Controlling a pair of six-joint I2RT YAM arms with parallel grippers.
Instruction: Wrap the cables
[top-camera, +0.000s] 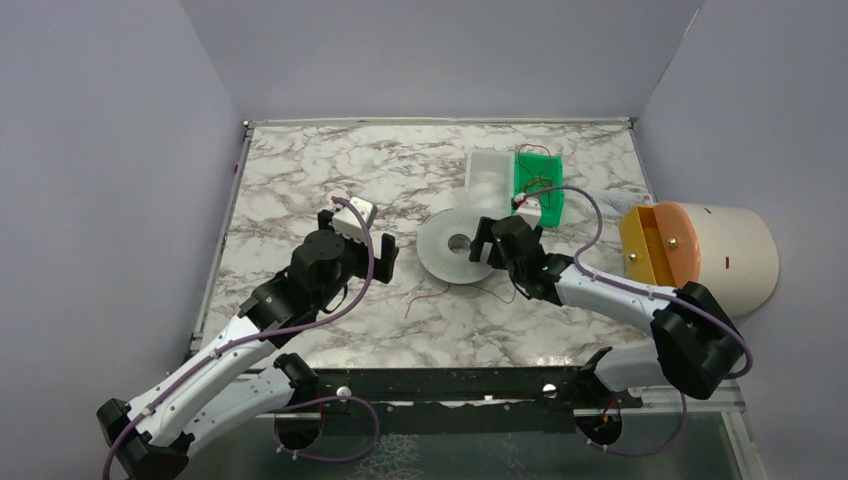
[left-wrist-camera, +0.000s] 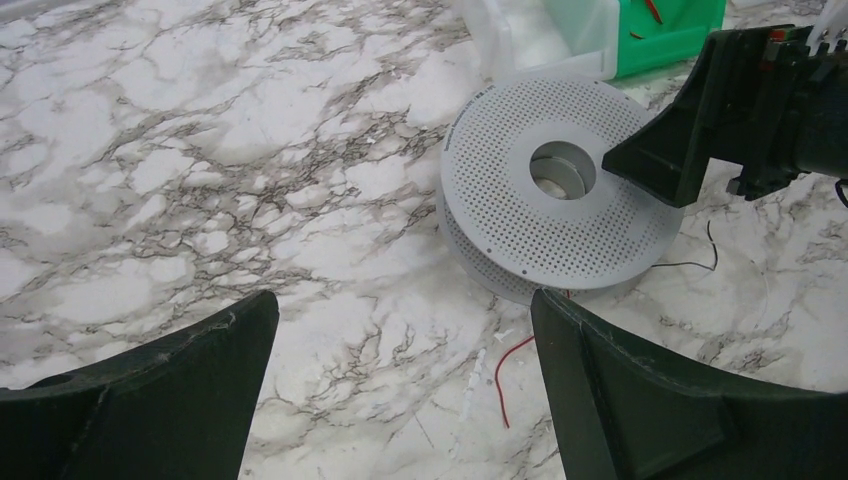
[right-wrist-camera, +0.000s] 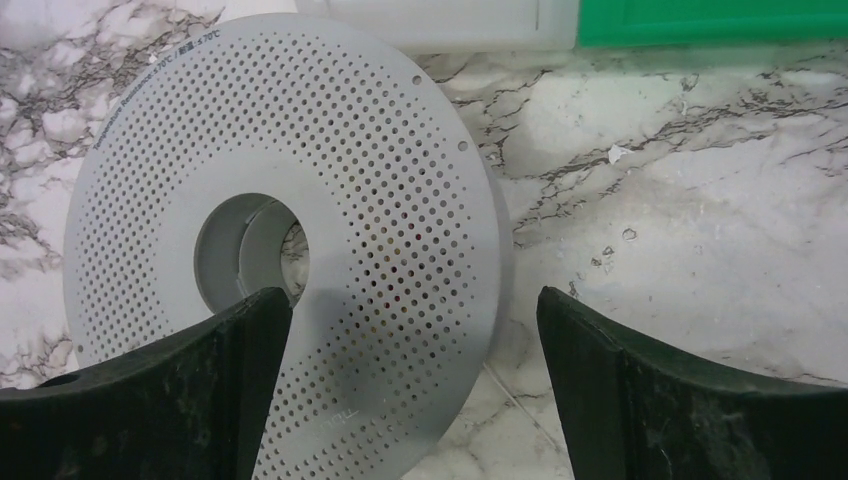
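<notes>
Fig. Two-arm bench, top ext. plus both wrist views. Marble table (top-camera: 300, 170) carries a perforated light-grey spool (top-camera: 455, 245) near centre, lying flange-up with hub hole open; a second flange shows beneath it in the L wrist view (left-wrist-camera: 560, 190). The cables (top-camera: 535, 180), hair-thin reddish and yellow-orange, lie mostly as a loose tangle in and over the green tray (top-camera: 545, 200) at the far side, just beside a clear white box (top-camera: 490, 175). One reddish strand (top-camera: 428, 297) trails on the table near the spool's near edge, also seen in the L wrist view (left-wrist-camera: 505, 375); a fine dark strand (left-wrist-camera: 700, 262) runs out from under the spool's R side. No wire seen wound on the spool. Left gripper (top-camera: 385, 255): jaws wide apart, nothing between them, standing just L of the spool and apart from it. Right gripper (top-camera: 485, 245): jaws likewise apart, at the spool's R edge, one finger (left-wrist-camera: 650, 150) reaching over the top flange toward the hub; contact cannot be told. Cream-and-orange drum (top-camera: 700, 250) sits off the table's R edge.
</notes>
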